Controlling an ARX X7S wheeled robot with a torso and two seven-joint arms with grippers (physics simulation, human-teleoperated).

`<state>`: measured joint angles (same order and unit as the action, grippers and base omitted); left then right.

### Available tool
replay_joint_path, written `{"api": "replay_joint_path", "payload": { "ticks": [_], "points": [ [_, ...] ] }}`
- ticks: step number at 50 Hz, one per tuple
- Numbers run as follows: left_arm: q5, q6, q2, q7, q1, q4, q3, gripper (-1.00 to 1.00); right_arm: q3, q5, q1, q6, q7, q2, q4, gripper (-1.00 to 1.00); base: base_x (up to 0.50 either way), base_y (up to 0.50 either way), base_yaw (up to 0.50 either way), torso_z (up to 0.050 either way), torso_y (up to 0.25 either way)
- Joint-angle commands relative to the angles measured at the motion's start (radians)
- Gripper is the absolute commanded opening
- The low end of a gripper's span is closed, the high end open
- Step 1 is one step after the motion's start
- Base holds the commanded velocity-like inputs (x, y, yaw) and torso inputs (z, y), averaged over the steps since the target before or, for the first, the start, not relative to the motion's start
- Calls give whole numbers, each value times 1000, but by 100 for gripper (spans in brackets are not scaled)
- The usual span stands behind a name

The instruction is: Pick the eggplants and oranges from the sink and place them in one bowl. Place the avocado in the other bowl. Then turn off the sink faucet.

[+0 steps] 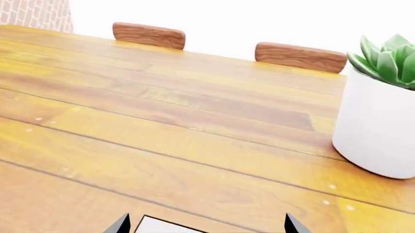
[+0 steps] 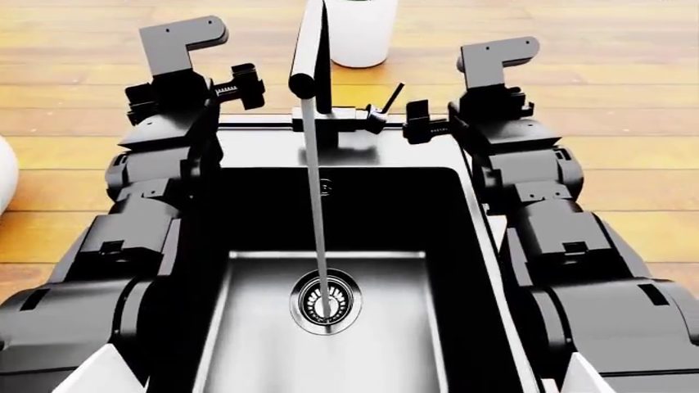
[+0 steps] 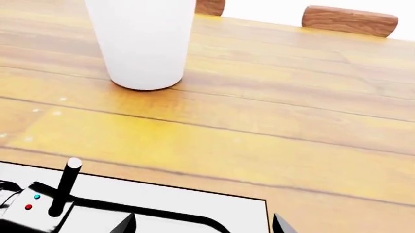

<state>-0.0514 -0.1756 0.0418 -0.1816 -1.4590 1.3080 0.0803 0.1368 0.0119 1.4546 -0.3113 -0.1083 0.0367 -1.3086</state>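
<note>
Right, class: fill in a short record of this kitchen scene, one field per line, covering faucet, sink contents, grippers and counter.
Faucet: tall black arched faucet running, its stream falling onto the round drain
Sink contents: dark-walled steel sink shows no fruit
Left gripper: open, empty
Right gripper: open, empty
Counter: white plant pot on the wooden worktop
Bowls: large plain white bowl only at the edge

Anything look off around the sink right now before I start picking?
The sink faucet is running: a stream falls onto the drain. Oddly, the visible sink floor shows no fruit, though both arms hide its sides. Nothing looks spilled or broken on the wooden counter, and the white plant pot stands upright.
</note>
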Motion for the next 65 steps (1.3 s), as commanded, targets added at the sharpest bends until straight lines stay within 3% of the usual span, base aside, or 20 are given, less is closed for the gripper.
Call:
{"api": "replay_joint_path", "payload": {
  "ticks": [1, 19, 28, 55, 65],
  "points": [
    [11, 2, -1, 14, 5, 0, -1, 100, 5, -4, -6, 22, -1, -4, 0, 100, 0, 0, 0, 0, 0],
    [1, 2, 4, 31, 0, 0, 15, 100, 95, -27, 18, 27, -22, -32, 0, 100, 0, 0, 0, 0, -51],
    [-1, 5, 13, 48, -4, -1, 25, 100, 317, 174, 8, 39, -1, -36, 0, 100, 0, 0, 0, 0, 0],
    [20, 8, 23, 84, -3, 0, 74, 100, 551, 390, 33, 105, 19, -37, 0, 100, 0, 0, 0, 0, 0],
    [29, 5, 31, 87, 0, 1, 98, 100, 921, 765, 44, 145, 15, -37, 0, 100, 0, 0, 0, 0, 0]
  ]
}}
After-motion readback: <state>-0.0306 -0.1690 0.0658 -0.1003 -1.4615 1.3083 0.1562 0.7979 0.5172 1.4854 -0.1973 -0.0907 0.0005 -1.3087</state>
